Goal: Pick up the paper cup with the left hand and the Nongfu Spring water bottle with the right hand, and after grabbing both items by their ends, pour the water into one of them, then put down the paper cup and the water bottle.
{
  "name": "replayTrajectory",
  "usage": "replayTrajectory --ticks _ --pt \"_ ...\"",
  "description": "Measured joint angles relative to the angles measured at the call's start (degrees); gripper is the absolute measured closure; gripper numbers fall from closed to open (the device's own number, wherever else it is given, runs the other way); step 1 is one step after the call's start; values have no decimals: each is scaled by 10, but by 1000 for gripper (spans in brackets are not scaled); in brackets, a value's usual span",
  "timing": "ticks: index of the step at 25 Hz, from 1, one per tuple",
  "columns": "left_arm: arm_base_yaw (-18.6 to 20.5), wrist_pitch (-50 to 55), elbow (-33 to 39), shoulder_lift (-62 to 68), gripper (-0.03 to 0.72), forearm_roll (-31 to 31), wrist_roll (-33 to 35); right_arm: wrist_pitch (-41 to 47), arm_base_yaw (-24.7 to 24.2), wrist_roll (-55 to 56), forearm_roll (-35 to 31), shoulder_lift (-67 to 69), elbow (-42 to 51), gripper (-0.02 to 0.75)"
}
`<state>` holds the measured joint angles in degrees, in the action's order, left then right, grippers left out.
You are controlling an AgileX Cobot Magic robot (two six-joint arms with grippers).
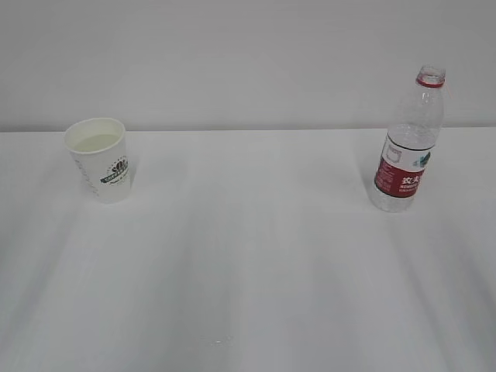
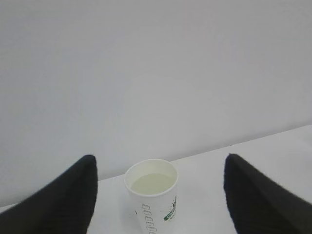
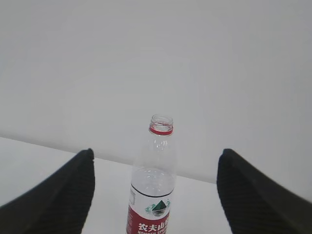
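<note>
Here both released, left gripper frames green-logo paper cup, right gripper frames red-labelled bottle

The paper cup stands far left on the white surface, the water bottle far right, well apart. Between them and nearer, the surface lies bare. Wide-spread fingers flank the cup with room each side; likewise the bottle.

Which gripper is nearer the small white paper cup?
Left. The left gripper faces the small white paper cup, open jaws either side; the right gripper faces the clear plastic bottle.
</note>
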<state>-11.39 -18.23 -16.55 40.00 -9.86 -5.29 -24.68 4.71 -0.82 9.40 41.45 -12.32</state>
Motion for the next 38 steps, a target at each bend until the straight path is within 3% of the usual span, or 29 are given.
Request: replayTrajectory --ticks 11,17,27,38 --pt "-20 135 0 -117 100 -1 -1 121 0 2 3 -118 1 150" --pt "-20 227 -46 -139 101 -1 -1 161 0 8 3 -154 3 150" --pt "-21 298 -65 -147 101 -1 -1 258 0 8 3 -226 -1 150" --pt "-21 408 -69 -269 101 8 -1 392 0 8 3 -267 -53 151"
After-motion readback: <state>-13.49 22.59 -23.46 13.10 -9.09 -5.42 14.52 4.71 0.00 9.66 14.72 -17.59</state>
